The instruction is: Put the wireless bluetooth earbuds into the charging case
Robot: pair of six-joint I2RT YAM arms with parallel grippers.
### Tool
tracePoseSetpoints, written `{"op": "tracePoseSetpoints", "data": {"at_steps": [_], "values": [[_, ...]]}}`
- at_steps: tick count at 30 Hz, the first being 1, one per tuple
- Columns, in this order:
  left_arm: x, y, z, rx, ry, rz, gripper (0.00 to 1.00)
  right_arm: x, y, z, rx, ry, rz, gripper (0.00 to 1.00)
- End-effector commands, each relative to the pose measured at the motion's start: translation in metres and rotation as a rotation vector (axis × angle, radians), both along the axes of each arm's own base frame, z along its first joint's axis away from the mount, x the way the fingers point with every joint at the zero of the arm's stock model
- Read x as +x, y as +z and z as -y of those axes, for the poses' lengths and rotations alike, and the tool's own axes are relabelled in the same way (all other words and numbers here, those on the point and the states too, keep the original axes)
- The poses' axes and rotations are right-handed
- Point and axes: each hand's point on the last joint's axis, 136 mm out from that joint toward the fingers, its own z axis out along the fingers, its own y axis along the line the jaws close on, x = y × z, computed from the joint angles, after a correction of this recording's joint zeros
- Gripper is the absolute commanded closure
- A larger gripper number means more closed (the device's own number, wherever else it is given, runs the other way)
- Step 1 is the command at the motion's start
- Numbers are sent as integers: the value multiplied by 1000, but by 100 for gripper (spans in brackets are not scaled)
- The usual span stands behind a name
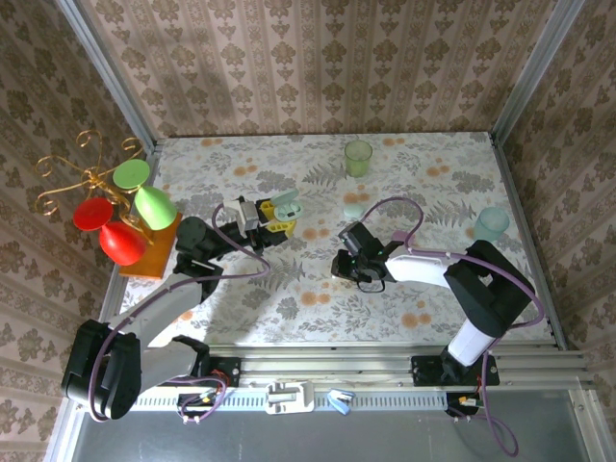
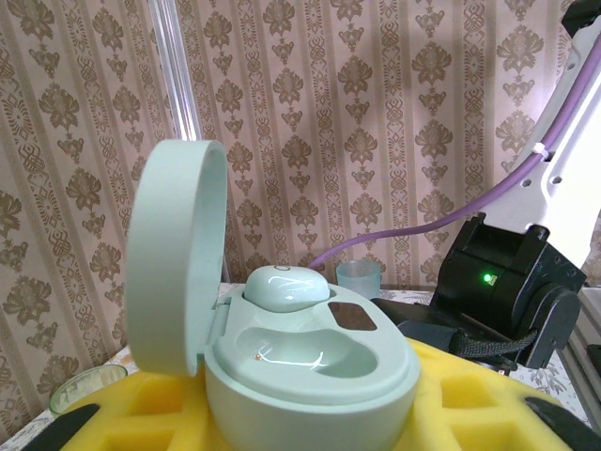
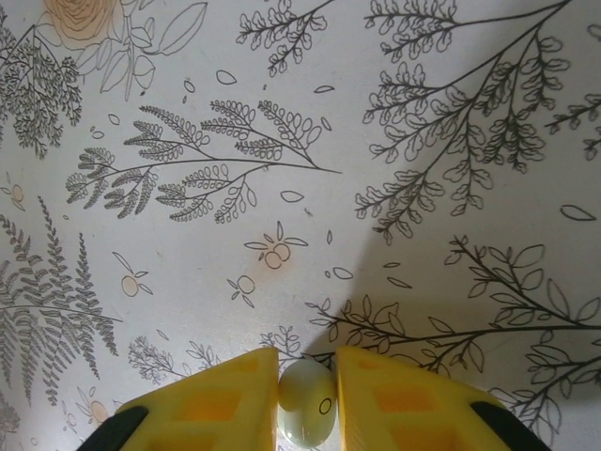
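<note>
At six o'clock of the right wrist view: a pale mint earbud (image 3: 306,413) between the fingers, table (image 3: 423,141) behind.
The right end effector (image 3: 306,371) is part open around its sides. Light, glossy and probably slippery, it wants a gentle mid-body hold. At ten o'clock from it, the left end effector (image 2: 310,423) grips the open charging case (image 2: 310,362), one socket free.

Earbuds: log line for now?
left gripper shut on charging case, lid open | one seated earbud, one empty slot | right gripper part open around loose earbud on tablecloth
</note>
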Motion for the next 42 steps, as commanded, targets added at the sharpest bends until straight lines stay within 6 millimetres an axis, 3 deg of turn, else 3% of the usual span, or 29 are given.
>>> {"op": "tracePoseSetpoints", "data": {"at_steps": [1, 9, 17, 24, 34, 42], "values": [[0, -3, -1, 3, 6, 15, 69, -6, -11, 1, -3, 6, -28, 80], [0, -2, -1, 1, 7, 16, 69, -12, -16, -1, 36, -2, -55, 77], [0, -2, -1, 2, 6, 16, 69, -14, -1, -7, 93, 32, -14, 74], [1, -1, 0, 2, 3, 20, 69, -19, -9, -5, 94, 28, -29, 74], [4, -2, 0, 4, 3, 14, 69, -20, 5, -7, 146, 35, 12, 71], [3, -2, 1, 0, -1, 15, 69, -23, -8, -6, 125, 36, -26, 73]]}}
